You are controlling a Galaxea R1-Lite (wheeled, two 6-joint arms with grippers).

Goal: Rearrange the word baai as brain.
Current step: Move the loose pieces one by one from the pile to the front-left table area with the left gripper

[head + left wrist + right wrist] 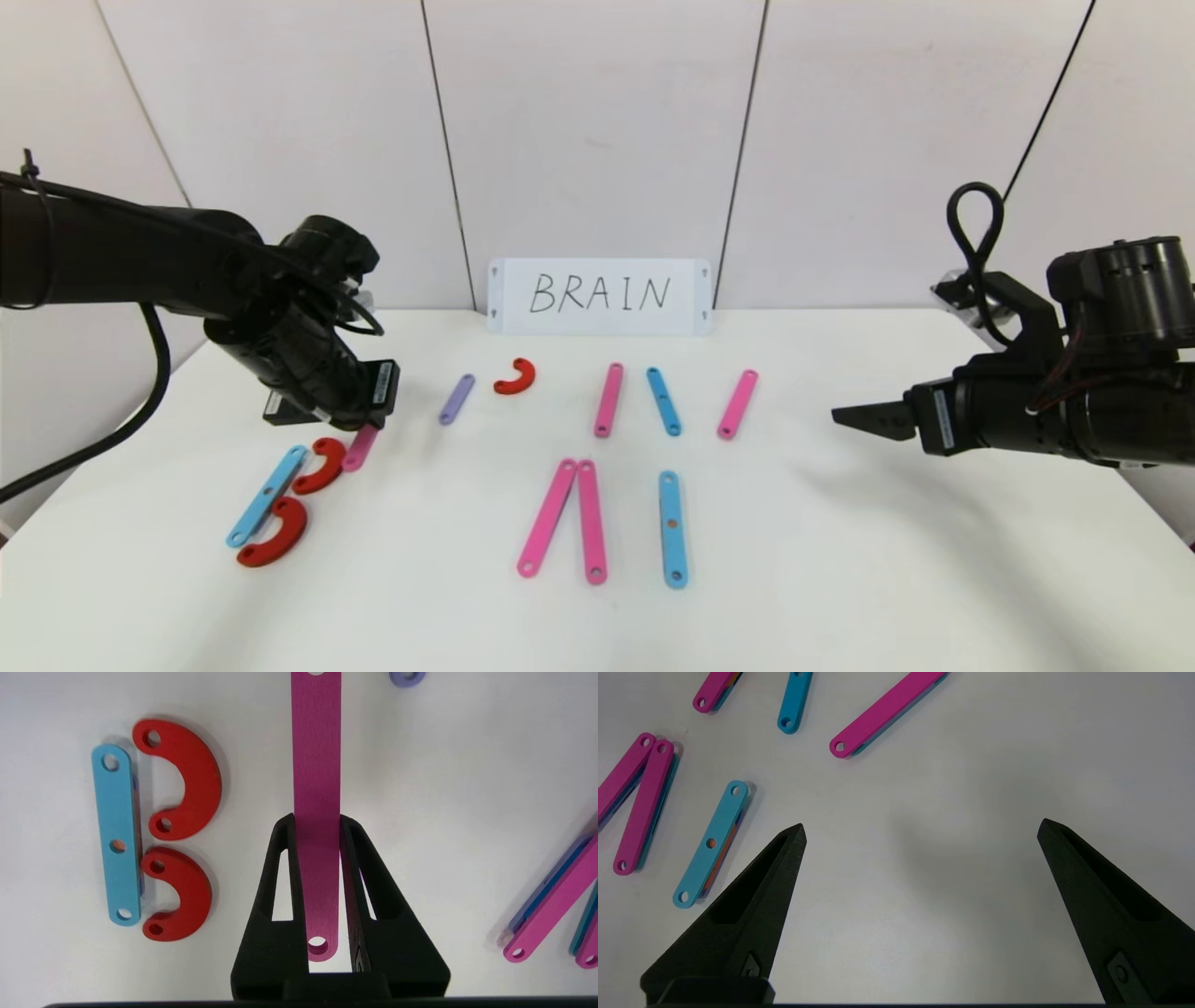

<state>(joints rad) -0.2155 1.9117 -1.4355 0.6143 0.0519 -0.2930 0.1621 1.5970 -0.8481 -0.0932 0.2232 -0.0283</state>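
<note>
Gripping a pink bar (316, 812) between closed fingers (285, 868), the left gripper (366, 431) sits low over the white table (840, 560), to the robot's left of the white card lettered BRAIN (599, 296) and nearer the robot than it. The bar runs lengthwise between the two fingers, one holed end back by the gripper body, the other end sticking out past the fingertips.

Right gripper (864, 418): spread wide, holding nothing, hovering above bare table to the right of the card; nothing lies between its fingers (784, 858).

Pieces of the word baai, all flat on the table, placed from the card:
- Blue bar (268, 495) with two red C-curves (319, 465) (275, 534) against its side, forming a B; far left of the card, nearest the robot on that side, just beside the held pink bar.
- Purple short bar (456, 399) and a lone red curve (515, 376), apart from each other, just in front of the card's left end.
- Pink bar (609, 399), blue bar (664, 401) and pink bar (738, 403), a row of three separate pieces in front of the card's right half.
- Two long pink bars (548, 516) (591, 521) meeting at their far ends like an inverted V, and a long blue bar (673, 528) beside them, nearer the robot than that row.

Surroundings: the card stands at the table's far edge against pale wall panels (597, 131) with dark vertical seams.
</note>
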